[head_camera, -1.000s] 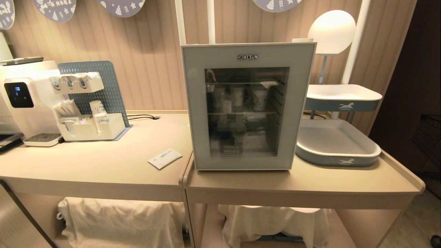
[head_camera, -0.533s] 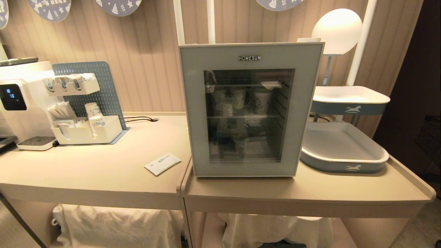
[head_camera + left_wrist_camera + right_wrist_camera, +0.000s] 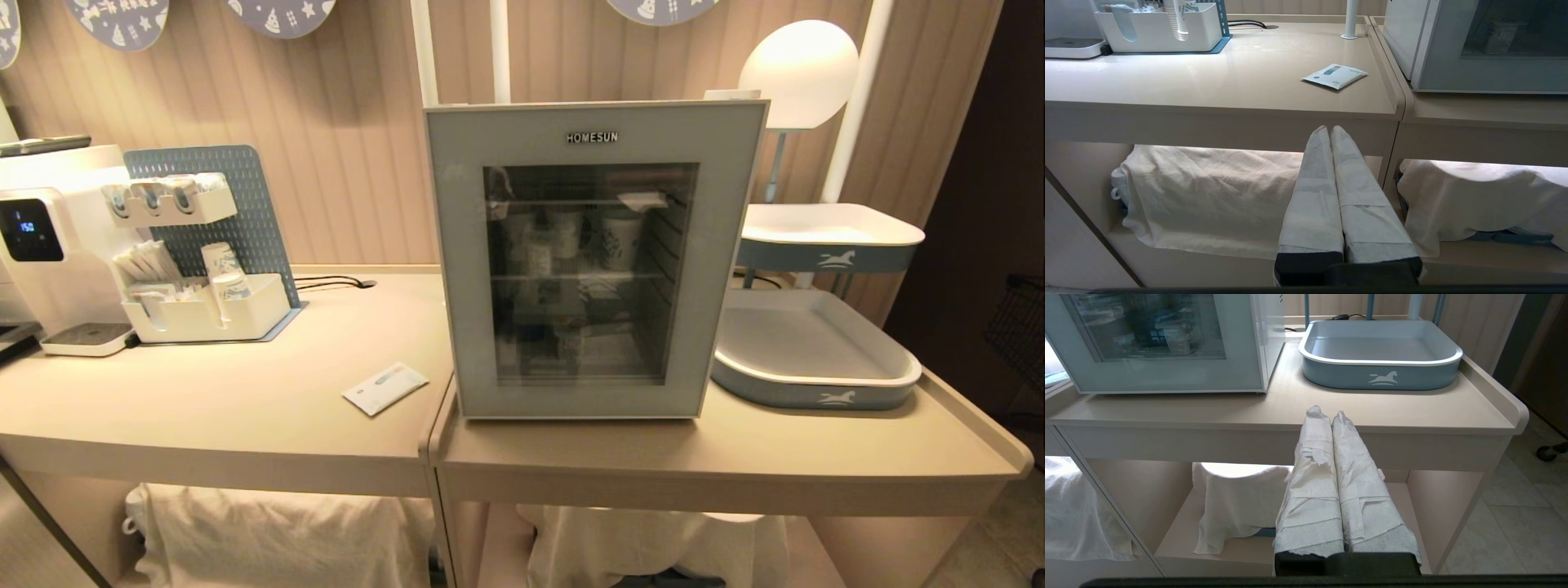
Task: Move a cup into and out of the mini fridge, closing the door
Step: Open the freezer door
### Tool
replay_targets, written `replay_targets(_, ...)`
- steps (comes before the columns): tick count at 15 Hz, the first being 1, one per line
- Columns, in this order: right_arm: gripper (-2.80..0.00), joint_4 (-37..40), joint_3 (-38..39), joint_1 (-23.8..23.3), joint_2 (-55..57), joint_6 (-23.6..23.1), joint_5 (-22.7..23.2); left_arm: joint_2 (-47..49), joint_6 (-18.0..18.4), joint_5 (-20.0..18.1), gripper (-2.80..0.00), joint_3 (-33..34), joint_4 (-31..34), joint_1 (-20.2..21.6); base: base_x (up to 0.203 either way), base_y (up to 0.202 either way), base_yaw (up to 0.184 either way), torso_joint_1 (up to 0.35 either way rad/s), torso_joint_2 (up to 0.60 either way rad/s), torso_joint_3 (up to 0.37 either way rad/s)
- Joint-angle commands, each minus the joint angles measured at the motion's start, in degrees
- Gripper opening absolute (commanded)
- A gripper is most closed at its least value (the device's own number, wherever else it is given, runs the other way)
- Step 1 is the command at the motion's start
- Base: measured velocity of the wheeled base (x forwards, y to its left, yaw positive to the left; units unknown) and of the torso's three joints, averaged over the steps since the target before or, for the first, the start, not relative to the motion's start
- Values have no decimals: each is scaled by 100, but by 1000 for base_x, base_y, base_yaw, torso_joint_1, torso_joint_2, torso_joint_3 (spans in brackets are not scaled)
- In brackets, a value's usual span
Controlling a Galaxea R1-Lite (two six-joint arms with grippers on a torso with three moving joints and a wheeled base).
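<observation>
Both grippers are sitting out of the head view; the mini fridge (image 3: pixel 584 257) is standing with its door (image 3: pixel 457 261) shut, the cup indistinct behind glass. Left gripper (image 3: pixel 1329 130) and right gripper (image 3: pixel 1323 412) are pressing their fingers together, empty, below the tabletop; rising risks clipping its edge.

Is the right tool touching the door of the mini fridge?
Apart. In the right wrist view the right tool, shut, sits before the counter's edge, with bare countertop between it and the closed door.
</observation>
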Motion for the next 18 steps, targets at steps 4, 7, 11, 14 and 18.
replay_targets(4, -280, 1, 0, 0, 9, -5, -2, 0, -37, 1, -280, 9, -4, -1, 0, 0, 0, 0, 0, 0)
replay_targets(7, -280, 1, 0, 0, 9, -5, -2, 0, -37, 1, -280, 9, -4, -4, 0, 0, 0, 125, 9, 155)
replay_targets(11, -280, 1, 0, 0, 9, 4, -2, 0, -37, 1, -280, 9, -4, 2, 0, 0, 0, 241, -10, 201)
replay_targets(14, -280, 1, 0, 0, 9, 4, -2, 9, 0, 6, -280, -23, -48, 2, 0, 0, 0, 59, -4, 56)
replay_targets(18, -280, 1, 0, 0, 9, 4, -2, 10, -25, 155, 0, -1233, 427, -1, 0, 0, 0, 0, 0, 0)
